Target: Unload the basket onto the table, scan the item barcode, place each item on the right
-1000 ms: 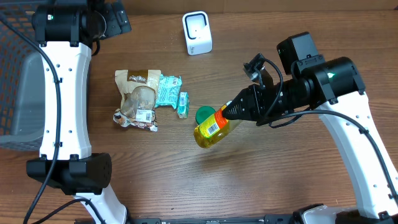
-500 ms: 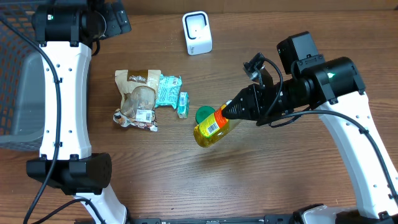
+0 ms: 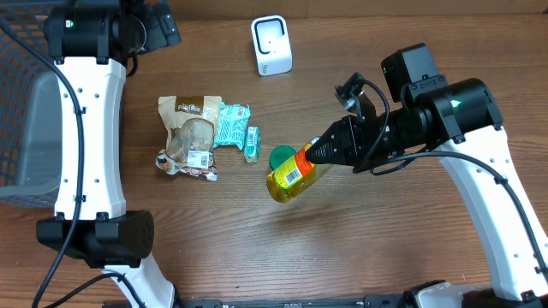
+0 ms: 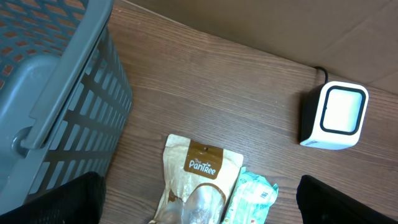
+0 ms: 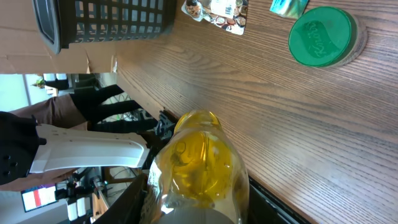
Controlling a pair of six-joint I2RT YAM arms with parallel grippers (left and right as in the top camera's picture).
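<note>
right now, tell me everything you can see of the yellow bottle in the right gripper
The yellow bottle is clear plastic full of yellow liquid, orange near its top. The right gripper is shut on that top end, holding it tilted, base pointing away from the arm. A white barcode label faces up toward the overhead camera. The green lid is well below it, not touching it.

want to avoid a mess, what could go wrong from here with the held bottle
The right pincer grips the yellow bottle only at its neck end, so it might slip or swing. The bottle hangs high above the green lid and could fall on it. Its barcode faces up, so the scanner may miss it.
</note>
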